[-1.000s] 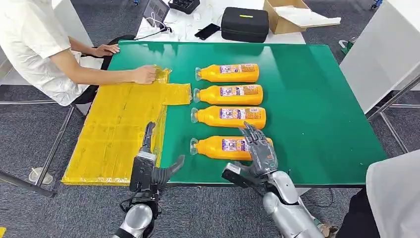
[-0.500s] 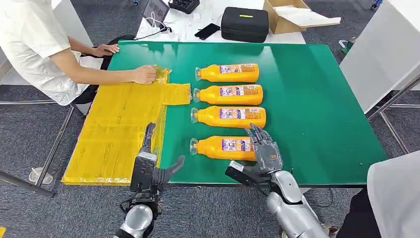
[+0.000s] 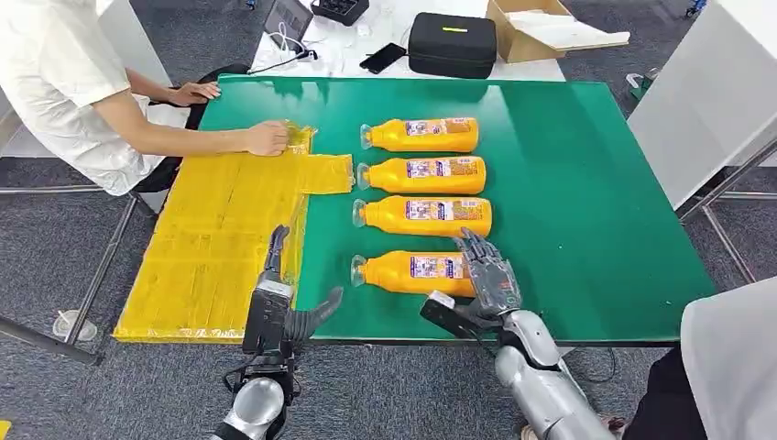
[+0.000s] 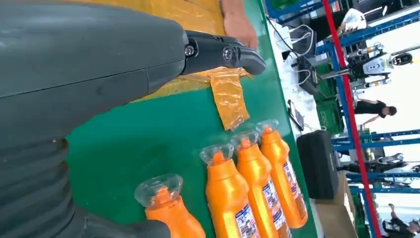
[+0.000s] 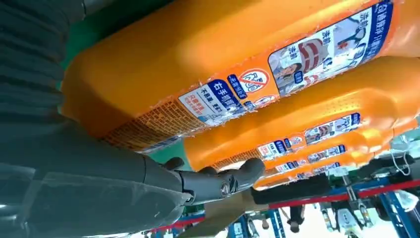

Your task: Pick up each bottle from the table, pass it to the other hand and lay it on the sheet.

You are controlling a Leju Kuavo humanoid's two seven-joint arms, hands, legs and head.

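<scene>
Orange bottle (image 3: 417,272) under right hand's (image 3: 488,280) spread fingers (image 3: 477,251).

Green table (image 3: 586,211) on grey carpet (image 3: 55,257)

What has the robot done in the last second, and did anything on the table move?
The right hand has come down and moved a little to the right, settling over the base end of the nearest bottle; whether it grips yet is unclear. The left hand stayed spread at the edge of the yellow sheet. All four bottles and the person's hand on the sheet stayed put.
</scene>
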